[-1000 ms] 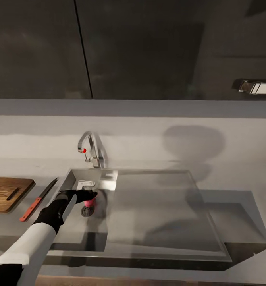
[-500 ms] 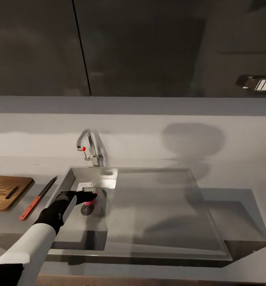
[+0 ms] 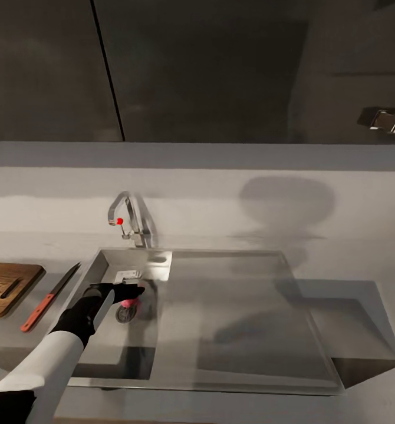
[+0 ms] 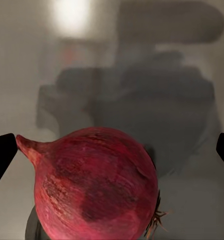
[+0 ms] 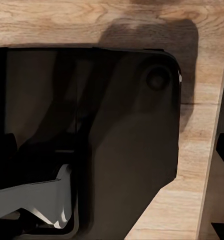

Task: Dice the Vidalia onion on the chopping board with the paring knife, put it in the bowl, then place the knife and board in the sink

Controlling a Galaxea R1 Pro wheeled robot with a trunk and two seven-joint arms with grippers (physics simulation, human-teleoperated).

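Note:
The Vidalia onion (image 3: pixel 130 302) lies pink-red on the sink (image 3: pixel 103 347) basin floor beside the round drain (image 3: pixel 124 315). My left gripper (image 3: pixel 132 290) reaches down into the basin just over it. In the left wrist view the onion (image 4: pixel 96 187) sits between the two black fingertips (image 4: pixel 1 155), which stand wide apart and clear of it, so the gripper is open. The chopping board (image 3: pixel 6 285) rests on the countertop (image 3: pixel 56 330) at the far left, with the paring knife (image 3: pixel 47 297) between it and the sink. The bowl is out of view.
A chrome tap (image 3: pixel 127 221) with a red knob rises behind the basin. The flat steel drainboard (image 3: pixel 244 312) spreads to the right. Dark wall cabinets (image 3: pixel 197 70) hang above. The right wrist view looks at a dark robot part (image 5: pixel 117 140) over a wooden floor (image 5: pixel 192 210).
The head camera has shifted, sliding the whole scene slightly left. My left gripper stays open over the onion in the basin; board and knife have not moved.

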